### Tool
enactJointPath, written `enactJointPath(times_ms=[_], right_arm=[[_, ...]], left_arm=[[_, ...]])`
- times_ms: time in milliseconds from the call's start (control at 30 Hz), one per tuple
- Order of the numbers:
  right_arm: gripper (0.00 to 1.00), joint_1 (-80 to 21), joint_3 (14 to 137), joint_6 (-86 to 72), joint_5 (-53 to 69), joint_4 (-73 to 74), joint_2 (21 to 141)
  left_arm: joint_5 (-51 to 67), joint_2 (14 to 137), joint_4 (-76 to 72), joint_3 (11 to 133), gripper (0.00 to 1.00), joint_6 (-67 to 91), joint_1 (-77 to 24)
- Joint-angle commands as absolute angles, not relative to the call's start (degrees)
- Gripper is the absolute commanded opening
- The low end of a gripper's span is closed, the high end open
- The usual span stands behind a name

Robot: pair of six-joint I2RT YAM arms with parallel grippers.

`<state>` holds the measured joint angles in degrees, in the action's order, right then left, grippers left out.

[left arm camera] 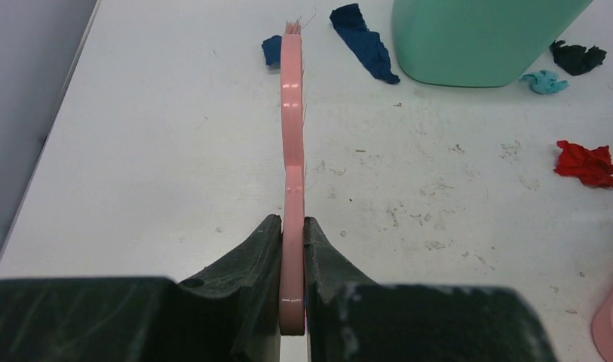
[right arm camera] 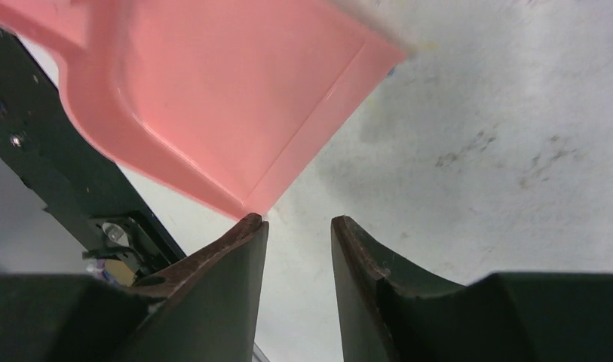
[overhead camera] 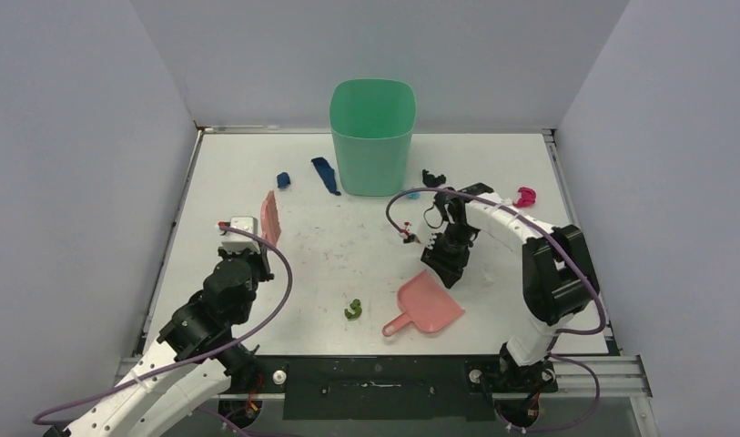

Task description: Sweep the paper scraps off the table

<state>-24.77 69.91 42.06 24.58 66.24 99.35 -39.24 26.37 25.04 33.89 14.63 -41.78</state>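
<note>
At our left gripper (left arm camera: 292,234) the two fingers are pressed together on the handle of the pink brush (left arm camera: 291,113), gripping its near end. The brush's long axis runs straight ahead from these jaws, edge-on and held above the white table (left arm camera: 152,151). Fine bristles show at its far tip and along its right side. Just past that tip, slightly to its left, lies a small dark blue scrap (left arm camera: 271,50). A longer dark blue scrap (left arm camera: 366,41) lies just to the tip's right, its own length slanting away toward the base of the green bin (left arm camera: 476,38). Well off to the right of the jaws sits a red scrap (left arm camera: 586,164), and farther ahead on that side are a light blue scrap (left arm camera: 545,81) and a black scrap (left arm camera: 578,56) beside the bin. We judge the dark blue pair to be the nearest work for the brush, calling for a short reach forward and a sideways stroke. At our right gripper (right arm camera: 297,226) the fingers stand apart with only bare table between them. The pink dustpan (right arm camera: 213,90) lies ahead and to the left of these jaws, one corner just beside the tip of the left-hand finger in that wrist view, and we cannot tell if they touch. From above, a green scrap (overhead camera: 353,309) rests near the dustpan's handle, between the two arms. A magenta scrap (overhead camera: 525,196) lies beyond the right arm, far from the brush.
</note>
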Motion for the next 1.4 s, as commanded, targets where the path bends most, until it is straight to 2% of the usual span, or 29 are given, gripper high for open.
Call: enactJointPath(times_ms=[0, 100, 233, 400, 733, 867, 1067, 1367], right_arm=[[0.44, -23.34, 65.50, 49.48, 28.46, 65.83, 90.50], [0.58, -23.34, 60.37, 56.69, 29.51, 67.83, 81.84], [0.71, -23.86, 54.40, 58.38, 26.49, 66.31, 72.83], [0.78, -24.23, 47.55, 60.05, 20.89, 60.25, 66.88], [0.80, -26.46, 41.15, 62.14, 21.16, 49.45, 65.09], [0.80, -30.76, 38.72, 62.86, 19.43, 50.46, 65.35], [0.81, -30.75, 37.62, 64.53, 18.59, 51.19, 64.43], [0.77, -33.66, 33.99, 56.85, 12.45, 31.81, 66.38]], left_arm=[[-39.52, 28.56, 20.33, 33.84, 0.00, 14.59, -41.21], [-38.47, 30.46, 20.03, 34.06, 0.00, 14.68, -41.01], [-37.16, 32.03, 19.67, 34.29, 0.00, 14.57, -40.19], [-37.48, 31.34, 19.04, 33.61, 0.00, 13.70, -39.99], [-40.08, 31.06, 19.22, 33.22, 0.00, 13.27, -39.38], [-40.43, 30.34, 19.42, 33.14, 0.00, 13.45, -39.38], [-40.43, 29.62, 19.58, 33.22, 0.00, 13.62, -39.30], [-40.14, 31.05, 19.09, 33.09, 0.00, 13.13, -39.15]])
